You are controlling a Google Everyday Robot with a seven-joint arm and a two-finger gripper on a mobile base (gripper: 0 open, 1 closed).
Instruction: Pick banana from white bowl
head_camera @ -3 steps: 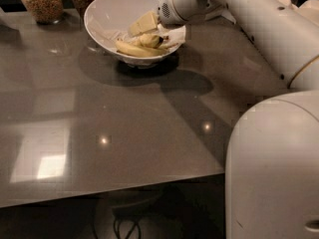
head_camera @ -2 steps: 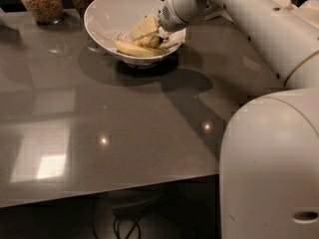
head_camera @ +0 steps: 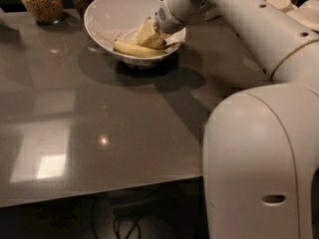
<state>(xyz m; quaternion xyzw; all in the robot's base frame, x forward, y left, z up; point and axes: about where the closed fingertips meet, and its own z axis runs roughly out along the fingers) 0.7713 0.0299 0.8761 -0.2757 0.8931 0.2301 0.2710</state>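
Observation:
The white bowl (head_camera: 107,15) stands at the far middle of the grey table. A longer yellow banana (head_camera: 130,49) lies along its near inner wall. The stubby banana (head_camera: 156,43) lies just right of it, its thin dark stem pointing right over the rim. My gripper (head_camera: 147,32) reaches into the bowl from the right, its pale tip down against the stubby banana. My white arm (head_camera: 234,14) runs from the upper right and hides the bowl's right rim.
Glass jars of grain (head_camera: 42,1) stand behind the bowl at the back left. Small pale bowls and plates (head_camera: 294,6) are stacked at the back right. My white body (head_camera: 259,168) fills the near right. The table's front edge (head_camera: 99,193) runs along the bottom.
The gripper stays in the bowl at the bananas, barely moved. My body in the foreground has shifted a little to the left in the view.

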